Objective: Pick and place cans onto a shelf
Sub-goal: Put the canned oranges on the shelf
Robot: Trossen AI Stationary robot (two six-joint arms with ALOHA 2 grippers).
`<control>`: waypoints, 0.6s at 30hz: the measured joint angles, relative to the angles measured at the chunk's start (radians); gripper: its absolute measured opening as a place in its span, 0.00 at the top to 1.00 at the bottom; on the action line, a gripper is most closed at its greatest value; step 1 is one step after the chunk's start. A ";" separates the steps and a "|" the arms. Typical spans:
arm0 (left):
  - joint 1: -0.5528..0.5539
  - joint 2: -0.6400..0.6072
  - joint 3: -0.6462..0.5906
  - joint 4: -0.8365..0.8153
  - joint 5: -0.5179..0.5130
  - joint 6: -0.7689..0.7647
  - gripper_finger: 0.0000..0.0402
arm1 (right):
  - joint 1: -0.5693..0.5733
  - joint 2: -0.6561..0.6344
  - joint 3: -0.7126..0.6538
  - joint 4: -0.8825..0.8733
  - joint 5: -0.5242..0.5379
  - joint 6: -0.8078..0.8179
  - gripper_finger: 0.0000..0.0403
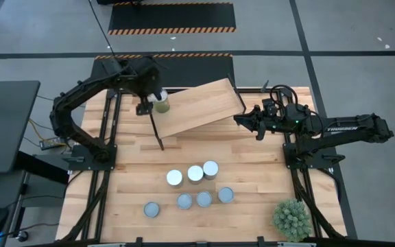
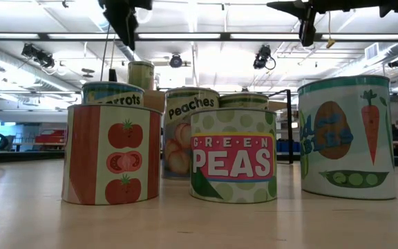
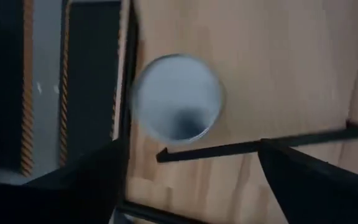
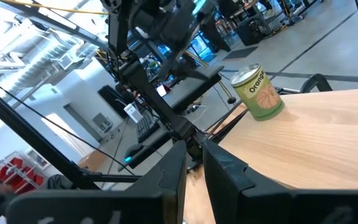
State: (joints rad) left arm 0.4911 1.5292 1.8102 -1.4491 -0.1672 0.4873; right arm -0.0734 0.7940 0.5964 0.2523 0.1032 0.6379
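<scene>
Can [image 1: 161, 105] upright on shelf [image 1: 204, 106] corner, axis vertical, left pincer [image 1: 151, 103] spread wide above, right pincer [image 1: 245, 121] closed, empty.

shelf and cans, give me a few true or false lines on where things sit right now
1. One can stands on the shelf. True.
2. The left claw is shut on that can. False: its fingers are spread, with the can below and free between them.
3. Seven cans remain on the table. True.
4. The right claw holds a can. False: it is shut and holds nothing, by the shelf's right end.
5. The plant ball sits on the shelf. False: it is on the table's near right corner.
</scene>
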 joint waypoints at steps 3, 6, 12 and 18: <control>-0.024 0.002 -0.015 -0.001 -0.004 0.174 0.16 | 0.000 0.000 0.000 0.000 0.001 -0.010 0.85; -0.042 0.010 -0.019 -0.002 -0.009 0.326 0.22 | 0.000 0.000 0.000 0.000 0.001 -0.013 0.85; -0.046 0.033 -0.020 0.014 -0.017 0.469 0.31 | 0.000 0.000 0.000 0.002 0.001 -0.032 0.85; -0.037 0.060 -0.021 0.004 -0.071 0.528 0.39 | 0.000 0.000 0.000 0.007 0.001 -0.039 0.85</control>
State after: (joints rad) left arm 0.4537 1.5887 1.7897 -1.4453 -0.2377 1.0154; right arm -0.0734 0.7940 0.5964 0.2592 0.1040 0.5987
